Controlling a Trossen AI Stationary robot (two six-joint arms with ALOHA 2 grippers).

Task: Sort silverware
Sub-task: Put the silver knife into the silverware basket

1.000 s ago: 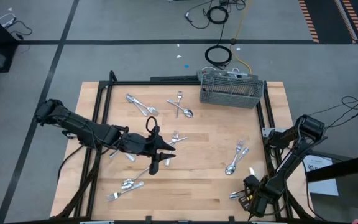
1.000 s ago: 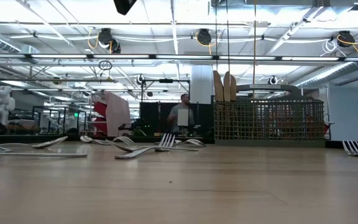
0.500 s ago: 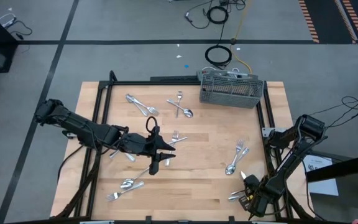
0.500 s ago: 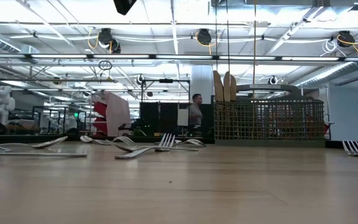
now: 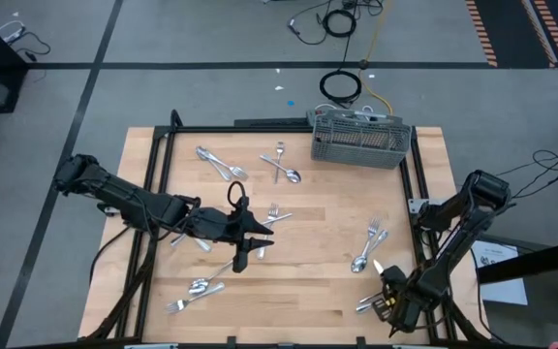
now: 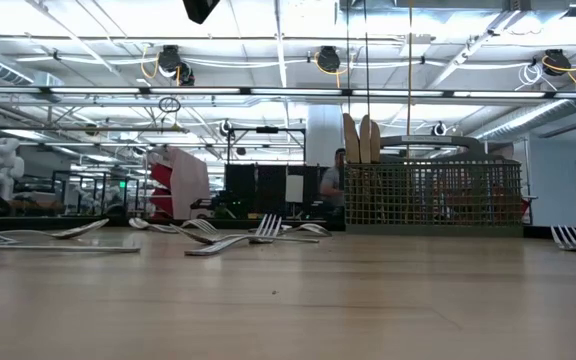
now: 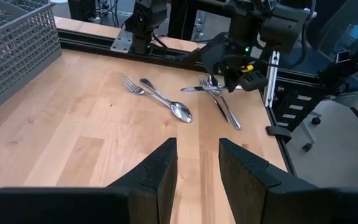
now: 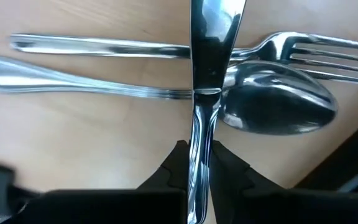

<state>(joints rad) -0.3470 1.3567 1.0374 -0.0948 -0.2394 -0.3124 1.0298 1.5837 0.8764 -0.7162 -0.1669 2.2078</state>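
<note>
Silverware (image 5: pixel 279 166) lies scattered over the wooden desk (image 5: pixel 308 262), with a few pieces clustered at the near right corner. There the right hand (image 8: pixel 196 163) is clenched on a knife (image 8: pixel 207 74), holding it above a fork (image 8: pixel 135 46) and a spoon (image 8: pixel 272 102) that rest on the desk. The left hand (image 7: pixel 197 168) hovers over the desk's middle with its fingers apart and nothing between them, and the grey caddy (image 5: pixel 360 139) stands at the far edge.
</note>
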